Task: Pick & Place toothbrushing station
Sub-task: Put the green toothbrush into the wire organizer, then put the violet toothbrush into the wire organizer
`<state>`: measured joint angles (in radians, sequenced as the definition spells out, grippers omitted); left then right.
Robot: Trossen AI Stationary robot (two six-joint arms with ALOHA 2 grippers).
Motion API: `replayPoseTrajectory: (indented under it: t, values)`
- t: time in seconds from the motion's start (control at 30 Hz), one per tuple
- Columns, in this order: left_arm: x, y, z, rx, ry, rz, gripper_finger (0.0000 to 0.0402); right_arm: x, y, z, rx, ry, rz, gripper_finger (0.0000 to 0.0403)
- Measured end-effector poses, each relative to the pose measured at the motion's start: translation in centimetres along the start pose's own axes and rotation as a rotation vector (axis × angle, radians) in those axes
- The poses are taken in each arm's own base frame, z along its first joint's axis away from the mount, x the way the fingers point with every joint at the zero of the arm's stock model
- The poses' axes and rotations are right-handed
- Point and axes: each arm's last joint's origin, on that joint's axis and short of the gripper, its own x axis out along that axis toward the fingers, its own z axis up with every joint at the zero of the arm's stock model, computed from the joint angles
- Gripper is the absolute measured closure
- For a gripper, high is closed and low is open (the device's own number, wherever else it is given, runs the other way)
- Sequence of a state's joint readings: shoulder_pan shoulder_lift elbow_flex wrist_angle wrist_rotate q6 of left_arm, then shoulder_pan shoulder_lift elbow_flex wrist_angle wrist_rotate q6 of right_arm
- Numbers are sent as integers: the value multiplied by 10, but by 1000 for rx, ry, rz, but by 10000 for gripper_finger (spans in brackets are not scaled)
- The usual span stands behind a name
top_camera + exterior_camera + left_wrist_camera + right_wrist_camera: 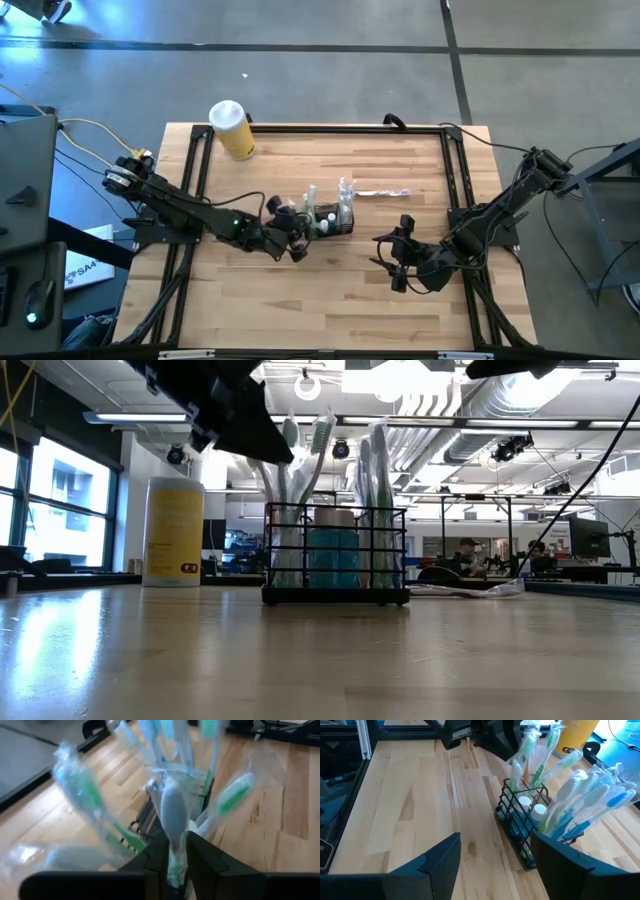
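High view — the black mesh caddy point(335, 222), full of wrapped toothbrushes point(345, 190), stands mid-tabletop point(300, 300). The left claw point(297, 240) sits at its left end, fingers close around one wrapped toothbrush — grip uncertain. The right claw point(392, 262), spread and empty, waits nearby.

Two dark, matte-black jointed arms, built of slim tubular links and blocky joint housings. Small green indicator light on the left arm point(236, 224) near its wrist. Silver metallic cylinder and yellow cabling at that arm's base. Thin black cables looping off the right arm point(500, 212). Flat, angular black plastic fingers point(440, 862), broad and slab-like.
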<state>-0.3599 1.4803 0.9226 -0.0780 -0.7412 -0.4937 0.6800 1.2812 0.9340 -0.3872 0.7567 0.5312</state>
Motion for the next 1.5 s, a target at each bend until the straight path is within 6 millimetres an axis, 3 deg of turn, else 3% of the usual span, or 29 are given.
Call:
replayPoseTrajectory:
  t: [0.13, 0.27, 0.5, 0.6, 0.83, 1.0, 1.23, 1.5]
  values:
    - [-1, -1, 4, 51, -21, -5, 315, 0, 0, 0, -2, 2, -1, 172]
    - [-8, -3, 21, 56, -39, -28, 297, 0, 0, 0, -2, 2, -1, 172]
    - [-18, -5, 43, 100, -5, -34, 291, 0, -1, -1, -7, 1, -16, 172]
    - [-24, -7, 58, 124, -16, -43, 291, -1, -7, -5, 15, -9, -128, 172]
    - [-39, -11, 89, 144, -3, -116, 291, -8, -64, -25, 108, 200, -488, 172]
    - [-41, -12, 92, 139, 1, -143, 290, -3, -99, -27, 137, 349, -689, 172]
    - [-40, -13, 92, 144, 3, -143, 290, 32, -129, -22, 18, 577, -487, 172]
    - [-40, -13, 91, 149, 14, -156, 290, 66, -178, -30, 53, 579, -236, 172]
